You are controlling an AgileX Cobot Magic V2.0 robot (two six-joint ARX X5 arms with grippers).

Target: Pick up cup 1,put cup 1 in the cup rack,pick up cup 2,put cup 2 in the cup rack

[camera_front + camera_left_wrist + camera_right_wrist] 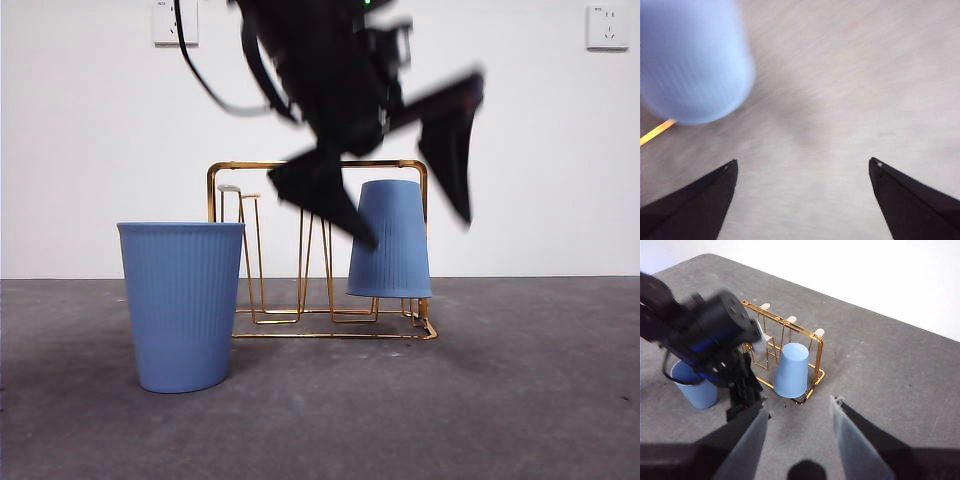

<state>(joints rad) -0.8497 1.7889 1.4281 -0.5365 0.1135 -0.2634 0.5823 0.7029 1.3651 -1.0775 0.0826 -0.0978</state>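
One cup (390, 240) sits inverted on the cup rack (318, 165); my left gripper (802, 167) hangs above, jaws released, empty.

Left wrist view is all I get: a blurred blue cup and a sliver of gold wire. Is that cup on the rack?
Observer: Yes. The inverted cup sits mouth-down over the cup rack's end prongs, with the left gripper open close by.
Operator: And the second cup?
Observer: The upright cup stands on the table at the rack's other end, not racked.
Operator: Right arm?
Observer: The right gripper hangs open and empty, back from the rack.
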